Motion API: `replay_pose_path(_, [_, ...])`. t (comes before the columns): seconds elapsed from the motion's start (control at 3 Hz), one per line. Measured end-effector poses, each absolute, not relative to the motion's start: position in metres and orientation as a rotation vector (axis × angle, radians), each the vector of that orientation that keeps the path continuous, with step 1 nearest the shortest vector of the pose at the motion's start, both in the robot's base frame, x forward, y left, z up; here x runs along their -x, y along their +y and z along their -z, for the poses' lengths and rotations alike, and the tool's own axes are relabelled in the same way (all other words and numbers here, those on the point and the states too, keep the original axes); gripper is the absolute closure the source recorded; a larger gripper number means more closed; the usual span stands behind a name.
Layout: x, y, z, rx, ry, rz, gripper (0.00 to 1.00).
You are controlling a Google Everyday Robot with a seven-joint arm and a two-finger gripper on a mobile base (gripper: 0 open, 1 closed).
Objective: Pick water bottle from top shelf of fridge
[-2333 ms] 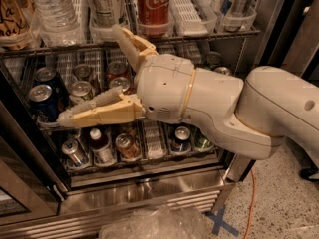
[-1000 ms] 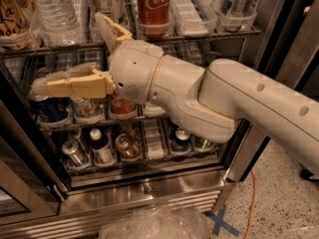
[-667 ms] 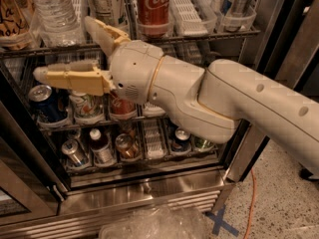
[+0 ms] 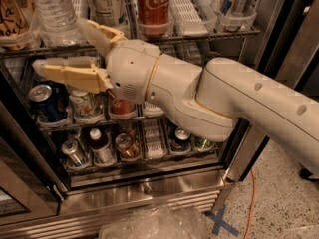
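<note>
The water bottle [image 4: 56,13], clear and ribbed, stands at the left of the top shelf [image 4: 209,35]; its cap is cut off by the frame's top edge. My gripper [image 4: 60,45] is open in front of the fridge [image 4: 149,195]. Its upper finger reaches up to the shelf's front edge just right of the bottle's base. Its lower finger lies level below the shelf, in front of the can rack. The gripper holds nothing and sits just below and in front of the bottle.
A bottle with a white printed label [image 4: 105,3] and a red cola can [image 4: 153,6] stand right of the water bottle. Blue and other cans [image 4: 46,101] fill the lower racks. The dark door frame [image 4: 279,44] is at right. Crumpled plastic [image 4: 159,223] lies on the floor.
My gripper has swung left, to the top shelf's front edge below the water bottle. It has closed partway.
</note>
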State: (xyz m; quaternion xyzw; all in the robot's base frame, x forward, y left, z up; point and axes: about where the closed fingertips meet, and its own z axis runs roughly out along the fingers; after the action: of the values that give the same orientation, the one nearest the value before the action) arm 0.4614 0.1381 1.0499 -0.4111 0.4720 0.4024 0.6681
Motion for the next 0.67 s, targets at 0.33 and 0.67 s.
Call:
replay_pose_path(0.33, [-0.465, 0.14, -1.048, 0.926, 1.082, -0.894, 0.25])
replay_pose_path(0.67, [-0.482, 0.138, -1.051, 0.871, 1.107, -0.861, 0.24])
